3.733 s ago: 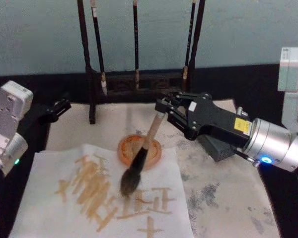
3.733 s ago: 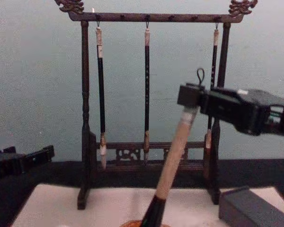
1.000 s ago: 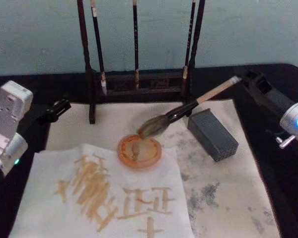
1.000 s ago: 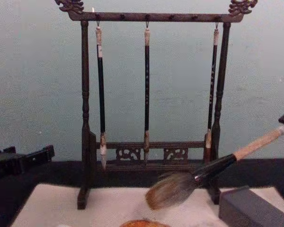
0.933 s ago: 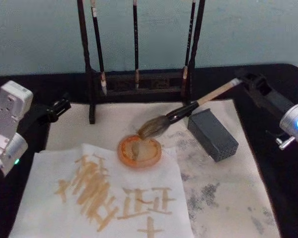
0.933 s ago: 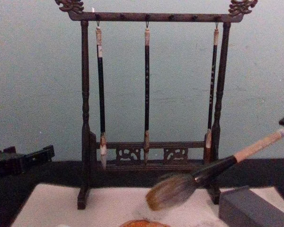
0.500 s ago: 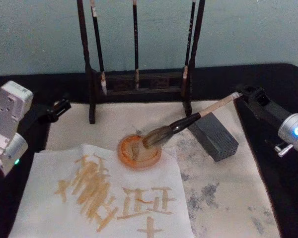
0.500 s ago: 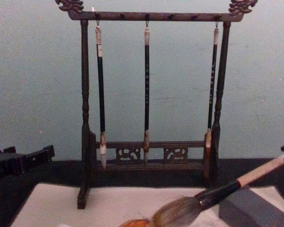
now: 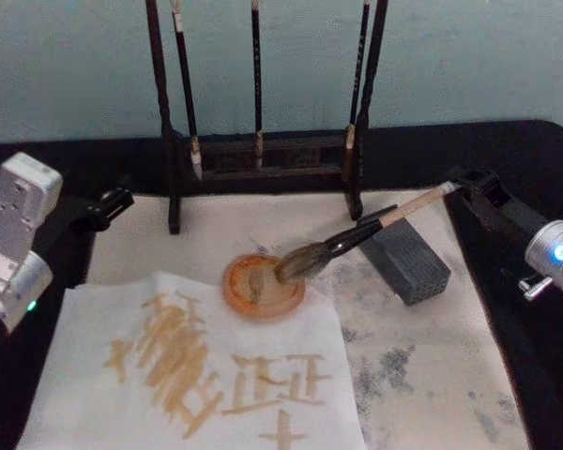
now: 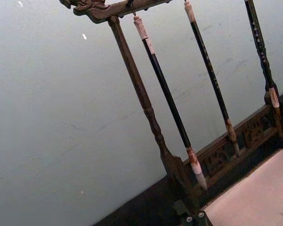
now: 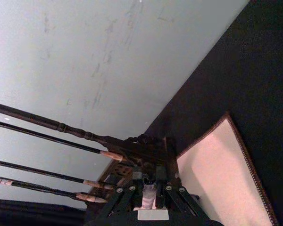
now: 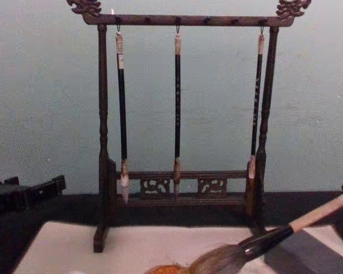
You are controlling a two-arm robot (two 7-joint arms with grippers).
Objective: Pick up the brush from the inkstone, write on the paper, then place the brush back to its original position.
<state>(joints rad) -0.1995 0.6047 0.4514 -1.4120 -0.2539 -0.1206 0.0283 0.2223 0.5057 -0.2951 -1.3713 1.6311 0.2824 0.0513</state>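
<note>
The brush [image 9: 357, 236] lay tilted, hair tip on the round orange dish [image 9: 263, 286], shaft across the grey block [image 9: 408, 258], near the worktop's far right edge. The right gripper [image 9: 464, 185] gripped its pale handle end. The paper [image 9: 192, 370] lay at the near left. The left gripper [image 9: 113, 200] stayed parked at the left edge; its finger opening could not be told.

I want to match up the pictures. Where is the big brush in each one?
Head view: the brush lies slanted at centre-right, hair on the orange dish, handle end at the right gripper.
Chest view: the brush is at the bottom right.
Left wrist view: not in it.
Right wrist view: cannot tell.
Shared landmark: the wooden rack.
</note>
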